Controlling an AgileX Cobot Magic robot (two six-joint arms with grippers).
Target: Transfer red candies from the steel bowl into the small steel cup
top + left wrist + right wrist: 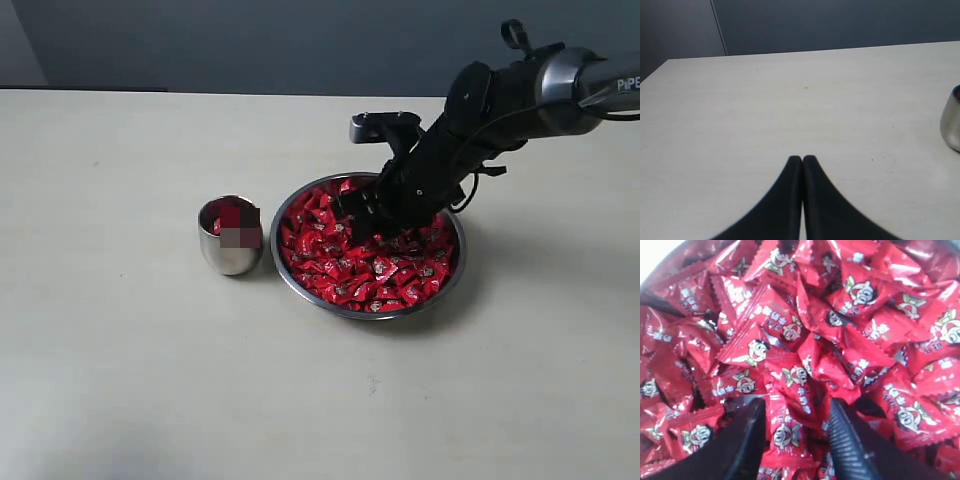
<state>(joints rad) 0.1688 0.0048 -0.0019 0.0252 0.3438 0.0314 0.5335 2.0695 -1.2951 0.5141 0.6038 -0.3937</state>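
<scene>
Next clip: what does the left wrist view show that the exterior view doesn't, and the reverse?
Only the left wrist view: the left gripper, shut, over a bare stretch of the table. Only the exterior view: the steel bowl heaped with red candies, and the right gripper reaching down into them. Both: the small steel cup standing on the pale table, cut off at the frame edge in the left wrist view.

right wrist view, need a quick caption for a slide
Open right gripper poised in a heap of red candies, one candy sitting between its jaws.
</scene>
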